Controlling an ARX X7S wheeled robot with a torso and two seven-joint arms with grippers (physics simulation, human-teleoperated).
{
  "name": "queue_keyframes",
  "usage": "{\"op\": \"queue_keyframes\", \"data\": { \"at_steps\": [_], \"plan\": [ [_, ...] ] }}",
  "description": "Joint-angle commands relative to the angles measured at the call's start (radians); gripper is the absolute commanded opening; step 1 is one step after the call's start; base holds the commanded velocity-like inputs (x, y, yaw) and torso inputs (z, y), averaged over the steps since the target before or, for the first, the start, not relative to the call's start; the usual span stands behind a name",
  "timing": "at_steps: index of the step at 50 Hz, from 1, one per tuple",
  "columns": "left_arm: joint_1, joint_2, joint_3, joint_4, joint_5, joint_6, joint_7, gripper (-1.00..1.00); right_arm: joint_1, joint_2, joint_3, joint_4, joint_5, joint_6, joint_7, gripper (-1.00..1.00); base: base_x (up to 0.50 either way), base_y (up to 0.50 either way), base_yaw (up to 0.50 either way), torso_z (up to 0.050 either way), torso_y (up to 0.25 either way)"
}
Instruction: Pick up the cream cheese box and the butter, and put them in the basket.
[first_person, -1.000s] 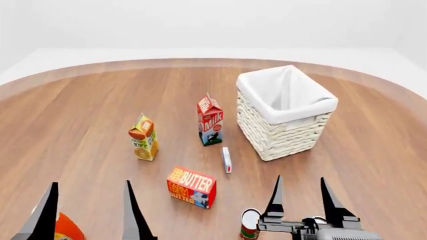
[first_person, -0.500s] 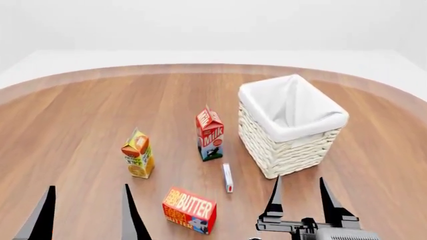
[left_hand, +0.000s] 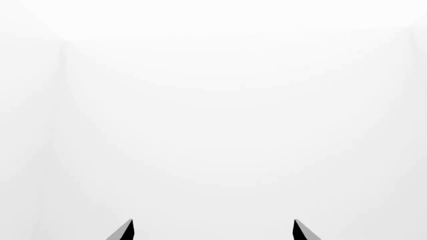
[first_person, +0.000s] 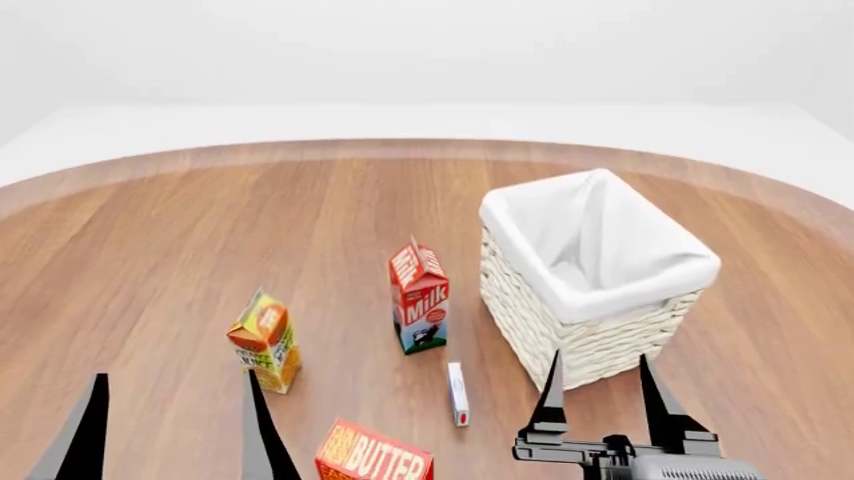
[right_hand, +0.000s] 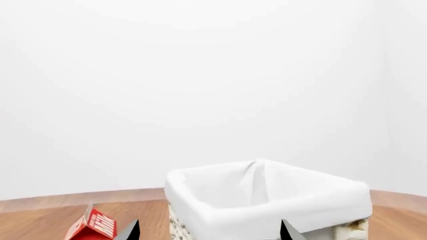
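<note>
Left gripper (first_person: 171, 425): fingers spread wide, nothing between them; the two black tips poke up at the near edge of the head view, over bare wood. Its wrist camera sees only white wall past the two fingertips (left_hand: 127, 230).

Right gripper (first_person: 601, 400): fingers also spread apart, holding nothing; tips stand in front of the near wall of the basket (first_person: 601, 335) in the head view, contact cannot be told; right wrist view shows the basket (right_hand: 267, 200) straight ahead between the tips, the milk carton (right_hand: 93, 226) off to one side.

Cream cheese box (first_person: 458, 393): lying flat on the wooden table (first_person: 160, 250), red end toward the robot, just beside the basket's near-left corner and between the milk carton (first_person: 420, 298) and the right gripper; nothing touches it.

Butter (first_person: 374, 458): on the table at the near edge of the head view, lower part cropped, "BUTTER" lettering readable; sits between the two grippers, nearer the left one, apart from both.

Basket: upright on the table's right half, white liner folded over the rim; inside looks like cloth only.

Milk carton upright just left of the basket; orange juice carton (first_person: 264, 340) upright, further left, near the left gripper's inner tip.
</note>
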Motion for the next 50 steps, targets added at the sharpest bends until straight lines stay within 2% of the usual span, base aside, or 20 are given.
{"op": "queue_keyframes", "data": {
  "at_steps": [1, 26, 36, 48, 50],
  "plan": [
    [0.001, -0.006, 0.003, 0.000, 0.000, 0.002, -0.007, 1.00, 0.006, 0.004, -0.006, 0.002, 0.008, 0.012, 0.004, 1.00, 0.04, 0.00, 0.00, 0.000, 0.000],
    [0.001, -0.016, 0.010, -0.007, -0.001, 0.008, -0.021, 1.00, 0.032, 0.014, -0.025, 0.031, 0.006, 0.031, 0.006, 1.00, 0.00, 0.00, 0.00, 0.000, 0.000],
    [-0.012, -0.019, 0.014, 0.001, -0.001, -0.014, -0.023, 1.00, 0.063, 0.054, -0.039, 0.025, -0.038, 0.076, -0.009, 1.00, 0.00, 0.00, 0.00, 0.000, 0.000],
    [-0.023, -0.028, 0.014, 0.027, -0.008, -0.049, -0.022, 1.00, 0.101, 0.113, -0.103, 0.024, 0.013, 0.114, -0.138, 1.00, 0.00, 0.00, 0.00, 0.000, 0.000],
    [-0.026, -0.028, 0.015, 0.032, -0.006, -0.056, -0.023, 1.00, 0.111, 0.140, -0.125, 0.012, 0.060, 0.124, -0.204, 1.00, 0.00, 0.00, 0.00, 0.000, 0.000]
  ]
}}
